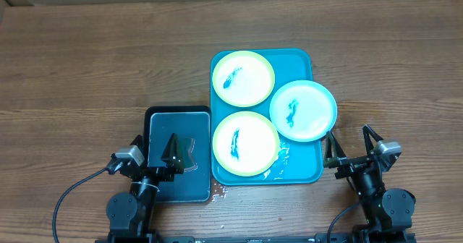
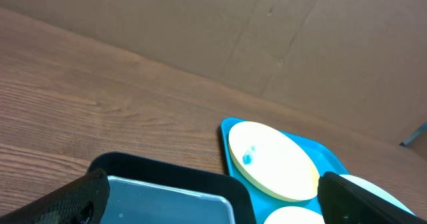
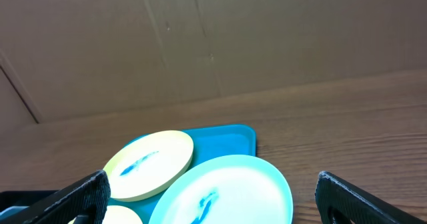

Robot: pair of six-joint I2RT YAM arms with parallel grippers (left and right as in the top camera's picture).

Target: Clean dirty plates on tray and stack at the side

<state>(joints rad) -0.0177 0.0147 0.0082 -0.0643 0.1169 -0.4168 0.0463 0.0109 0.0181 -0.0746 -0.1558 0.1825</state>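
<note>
While three smeared plates lie on the tray, the left gripper hangs open by the black tray; the right gripper, near right, gapes empty.

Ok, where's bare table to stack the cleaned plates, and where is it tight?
Widest bare table: left of the turquoise tray, beyond the black tray. Also clear: right of the tray, past the overhanging pale blue plate. Crowded: the tray itself, filled by it and two yellow-green plates, and its left edge, where the black tray sits close alongside.
</note>
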